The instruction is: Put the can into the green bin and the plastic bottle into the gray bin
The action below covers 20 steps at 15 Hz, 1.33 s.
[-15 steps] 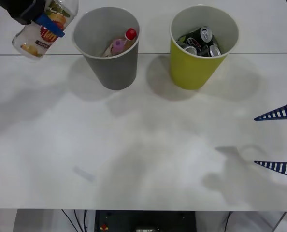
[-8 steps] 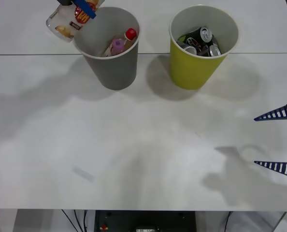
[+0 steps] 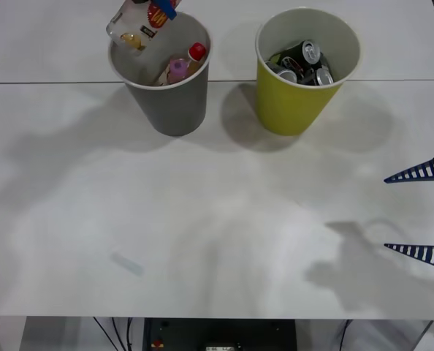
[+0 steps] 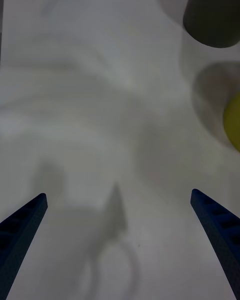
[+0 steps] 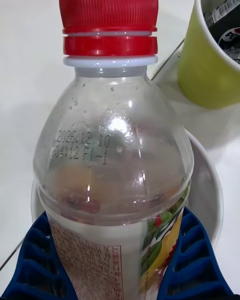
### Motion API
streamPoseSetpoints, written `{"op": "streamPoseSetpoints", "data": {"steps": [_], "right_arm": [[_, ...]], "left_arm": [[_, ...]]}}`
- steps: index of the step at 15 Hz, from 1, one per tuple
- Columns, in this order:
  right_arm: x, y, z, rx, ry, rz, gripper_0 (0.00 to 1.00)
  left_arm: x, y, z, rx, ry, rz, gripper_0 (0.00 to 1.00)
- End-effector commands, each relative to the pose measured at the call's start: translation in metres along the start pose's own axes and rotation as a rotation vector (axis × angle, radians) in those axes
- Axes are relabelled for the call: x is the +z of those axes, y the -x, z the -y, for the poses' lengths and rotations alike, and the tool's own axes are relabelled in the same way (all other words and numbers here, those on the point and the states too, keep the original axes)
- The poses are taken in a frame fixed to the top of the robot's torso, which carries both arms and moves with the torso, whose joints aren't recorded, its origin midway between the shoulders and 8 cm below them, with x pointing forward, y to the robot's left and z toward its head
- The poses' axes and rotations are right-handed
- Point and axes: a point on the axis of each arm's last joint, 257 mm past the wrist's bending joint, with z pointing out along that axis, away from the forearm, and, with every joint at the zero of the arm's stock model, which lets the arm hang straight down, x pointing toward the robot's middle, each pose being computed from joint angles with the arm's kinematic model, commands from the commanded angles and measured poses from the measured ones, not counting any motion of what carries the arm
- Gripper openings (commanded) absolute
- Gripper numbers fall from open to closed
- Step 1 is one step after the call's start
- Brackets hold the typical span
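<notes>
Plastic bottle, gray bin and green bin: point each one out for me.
plastic bottle (image 5: 112, 165), left wrist view, clear shoulder.
gray bin (image 3: 174, 106), front view, outer wall.
green bin (image 3: 290, 106), front view, outer wall.

a lab-like test bench; bare white table (image 3: 202, 219); cables (image 3: 111, 333) under its near edge

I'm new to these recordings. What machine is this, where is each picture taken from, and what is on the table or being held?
This is a two-armed robot at a white table. One picture looks down from above the arms; the other two come from a camera on each wrist. The left pincer is shut on the plastic bottle, held tilted over the gray bin, which already has other bottles inside. The green bin beside it contains cans. The right pincer is open above the table's right edge, holding nothing.
</notes>
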Motion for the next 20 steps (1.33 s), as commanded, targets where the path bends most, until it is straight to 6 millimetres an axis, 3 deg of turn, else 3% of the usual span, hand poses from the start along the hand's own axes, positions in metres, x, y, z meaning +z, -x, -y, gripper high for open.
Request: {"op": "streamPoseSetpoints", "data": {"steps": [1,2,3,4,8,16,20], "right_arm": [[0.000,0.000,0.000,0.000,0.000,0.000,1.00],[0.000,0.000,0.000,0.000,0.000,0.000,1.00],[0.000,0.000,0.000,0.000,0.000,0.000,1.00],[0.000,0.000,0.000,0.000,0.000,0.000,1.00],[0.000,0.000,0.000,0.000,0.000,0.000,1.00],[0.000,0.000,0.000,0.000,0.000,0.000,1.00],[0.000,0.000,0.000,0.000,0.000,0.000,1.00]], "left_arm": [[0.001,0.002,-0.002,-0.001,0.008,0.004,0.12],[0.001,0.003,-0.002,-0.002,0.010,0.009,0.30],[0.001,0.004,-0.002,0.000,0.010,0.011,0.86],[0.001,0.004,-0.001,-0.001,0.005,0.012,1.00],[-0.004,-0.013,-0.004,-0.021,-0.027,-0.006,1.00],[-0.032,-0.131,-0.025,0.010,-0.108,0.113,1.00],[-0.042,-0.182,-0.016,0.123,-0.114,0.136,1.00]]}}
